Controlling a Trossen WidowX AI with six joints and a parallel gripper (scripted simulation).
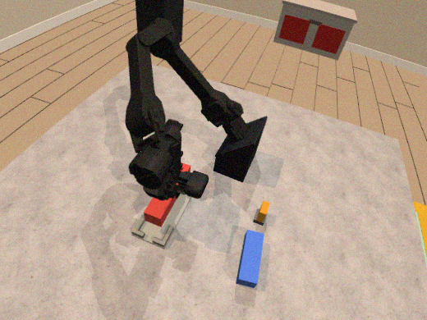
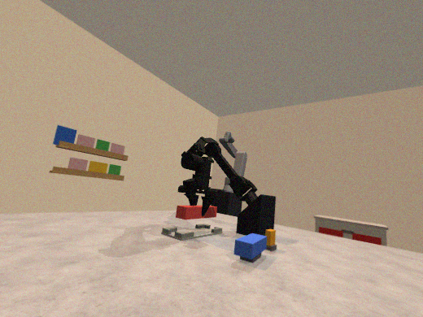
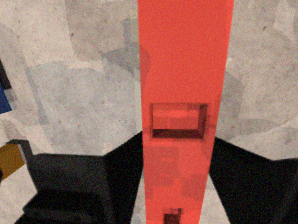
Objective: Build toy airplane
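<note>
The red fuselage (image 1: 157, 211) (image 2: 185, 212) (image 3: 185, 55) is level in the air above the grey jig (image 1: 163, 239) (image 2: 184, 235), with a gap below it in the exterior view. My gripper (image 2: 198, 209) (image 3: 171, 135) points down, shut on the fuselage's sides near the larger socket. Both sockets face up, the small one at the lower edge of the wrist view. The blue wing (image 1: 251, 256) (image 2: 250, 245) (image 3: 4, 101) rests on its dark tab. The orange tail fin (image 1: 264, 210) (image 2: 270, 236) (image 3: 11, 160) stands on its dark tab behind the wing. The arm hides part of the fuselage in the top view.
The black arm base (image 1: 240, 153) (image 2: 256, 215) stands beyond the tail fin. A grey cabinet with red doors (image 1: 316, 26) (image 2: 350, 229) stands off the mat, and shelves with coloured boxes (image 2: 91, 150) hang on the wall.
</note>
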